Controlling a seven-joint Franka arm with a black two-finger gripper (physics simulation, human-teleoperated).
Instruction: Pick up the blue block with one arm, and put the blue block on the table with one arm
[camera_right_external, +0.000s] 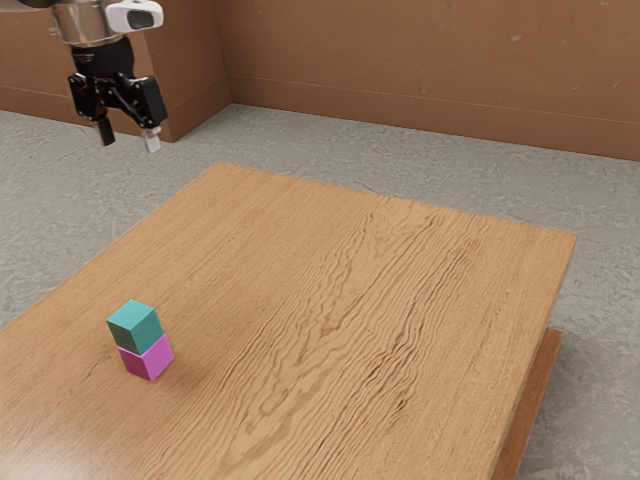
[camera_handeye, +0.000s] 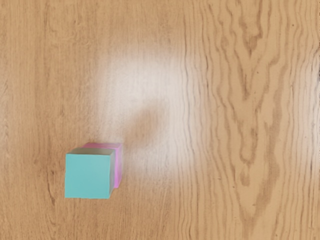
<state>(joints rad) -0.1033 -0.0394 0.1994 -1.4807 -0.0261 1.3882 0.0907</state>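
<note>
High in the exterior view's upper left hangs my gripper (camera_right_external: 128, 143), its two fingertips apart and nothing between them. Well below it, toward the exterior view's lower left, the teal-blue block (camera_right_external: 135, 327) rests on top of a magenta block (camera_right_external: 148, 358), which stands on the table (camera_right_external: 330, 260). From above in the wrist view, the blue block (camera_handeye: 88, 175) covers most of the magenta block (camera_handeye: 118, 167). The two are stacked slightly out of line, and my gripper touches neither.
The wooden table's far edge (camera_right_external: 400, 199) runs across the exterior view, with grey floor (camera_right_external: 330, 140) beyond it. A brown wall (camera_right_external: 430, 60) rises behind. Bare wood grain (camera_handeye: 250, 100) lies beside the stack.
</note>
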